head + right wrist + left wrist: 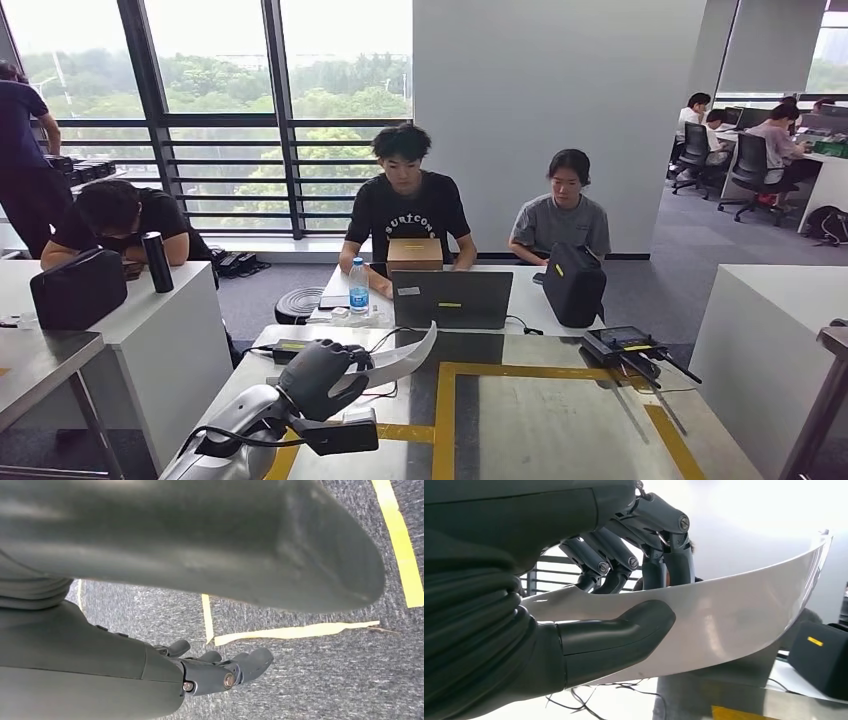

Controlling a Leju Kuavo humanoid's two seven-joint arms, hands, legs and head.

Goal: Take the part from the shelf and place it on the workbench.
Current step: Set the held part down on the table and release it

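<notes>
Fingers and thumb of the left hand clamp a thin, curved white part, the thumb pressed on one face and the darker fingers folded over its edge onto the other. That part is lifted above the near left corner of the metal tabletop, not touching it, and its free end sweeps up and to the right of the hand. Yellow tape marks a rectangle on the tabletop, just right of the hand. A black charger with cables lies on the tabletop just beyond the hand, and a black device with antennas sits near the far right edge. Farther off, two people sit at a white desk behind a laptop, with a water bottle, a cardboard box and a black bag on it. The right hand hangs over grey carpet crossed by yellow tape lines, fingers loosely curled and holding nothing.
</notes>
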